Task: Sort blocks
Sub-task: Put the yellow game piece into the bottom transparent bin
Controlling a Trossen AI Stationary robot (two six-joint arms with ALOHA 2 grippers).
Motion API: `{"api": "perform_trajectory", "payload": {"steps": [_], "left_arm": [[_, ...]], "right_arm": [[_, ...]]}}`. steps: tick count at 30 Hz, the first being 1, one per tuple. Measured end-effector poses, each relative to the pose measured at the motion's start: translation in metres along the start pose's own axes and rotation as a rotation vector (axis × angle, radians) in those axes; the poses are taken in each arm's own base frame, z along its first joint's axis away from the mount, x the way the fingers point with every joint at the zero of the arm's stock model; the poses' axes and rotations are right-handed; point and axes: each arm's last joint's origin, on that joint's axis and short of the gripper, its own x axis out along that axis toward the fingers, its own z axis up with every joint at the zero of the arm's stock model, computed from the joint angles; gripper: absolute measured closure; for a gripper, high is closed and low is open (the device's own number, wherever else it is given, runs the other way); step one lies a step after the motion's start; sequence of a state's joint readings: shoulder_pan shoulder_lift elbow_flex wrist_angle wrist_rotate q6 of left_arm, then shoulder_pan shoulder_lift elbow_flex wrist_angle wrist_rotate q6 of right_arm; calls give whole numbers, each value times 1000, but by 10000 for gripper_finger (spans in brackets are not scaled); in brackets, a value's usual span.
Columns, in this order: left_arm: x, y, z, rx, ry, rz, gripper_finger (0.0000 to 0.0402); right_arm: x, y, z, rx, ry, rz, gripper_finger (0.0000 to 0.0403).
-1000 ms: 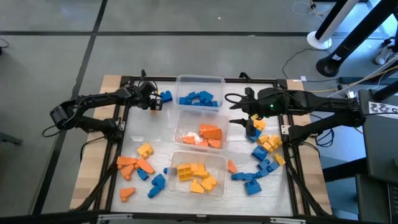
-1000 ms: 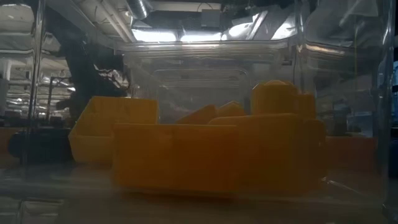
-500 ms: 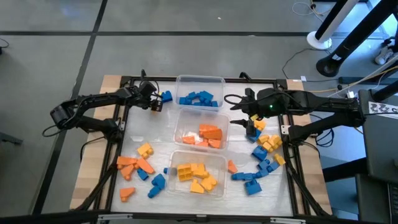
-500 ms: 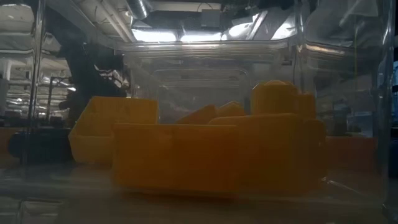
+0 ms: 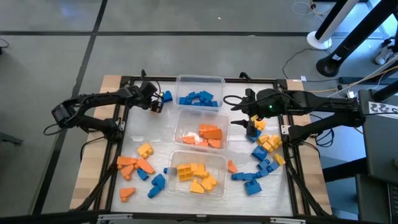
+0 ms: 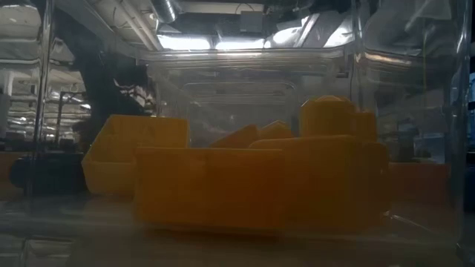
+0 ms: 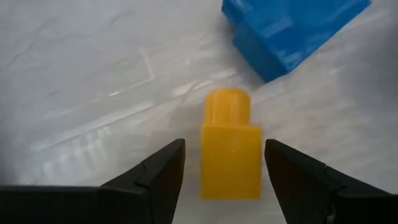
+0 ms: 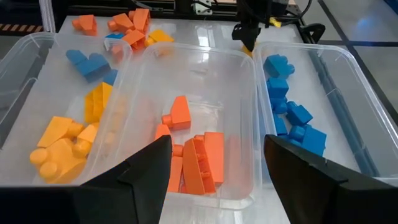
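Observation:
A small yellow block (image 7: 230, 162) with a round stud lies on the table at the far left. My left gripper (image 7: 224, 146) (image 5: 155, 103) points down over it, open, one finger on each side and neither touching. A blue block (image 7: 286, 28) (image 5: 166, 96) lies just beyond it. Three clear tubs stand in a row down the middle: blue blocks (image 5: 200, 98) in the far one, orange blocks (image 5: 208, 134) in the middle one, yellow blocks (image 5: 196, 176) in the near one. My right gripper (image 5: 238, 111) (image 8: 217, 143) hangs open above the table, right of the middle tub.
Loose orange, yellow and blue blocks (image 5: 140, 169) lie at the near left. More yellow and blue ones (image 5: 264, 155) lie along the right side. A black frame (image 5: 121, 118) borders the table. The low view looks through the near tub's wall (image 6: 245, 81) at yellow blocks.

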State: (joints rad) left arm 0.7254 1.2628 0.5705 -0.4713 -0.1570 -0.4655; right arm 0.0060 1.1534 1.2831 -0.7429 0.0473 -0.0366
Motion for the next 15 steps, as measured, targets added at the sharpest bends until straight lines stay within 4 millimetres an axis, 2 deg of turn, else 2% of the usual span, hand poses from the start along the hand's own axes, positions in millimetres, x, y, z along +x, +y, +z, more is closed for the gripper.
{"api": "perform_trajectory", "payload": {"steps": [8,11,15], "left_arm": [[18,-4,0,54,52,2,197],[20,-5,0,52,47,-1,222],[17,-5,1,48,41,-18,276]], "right_arm": [[0,1,0,2,-1,21,150],[1,1,0,1,1,32,150],[1,1,0,-3,2,29,150]]}}
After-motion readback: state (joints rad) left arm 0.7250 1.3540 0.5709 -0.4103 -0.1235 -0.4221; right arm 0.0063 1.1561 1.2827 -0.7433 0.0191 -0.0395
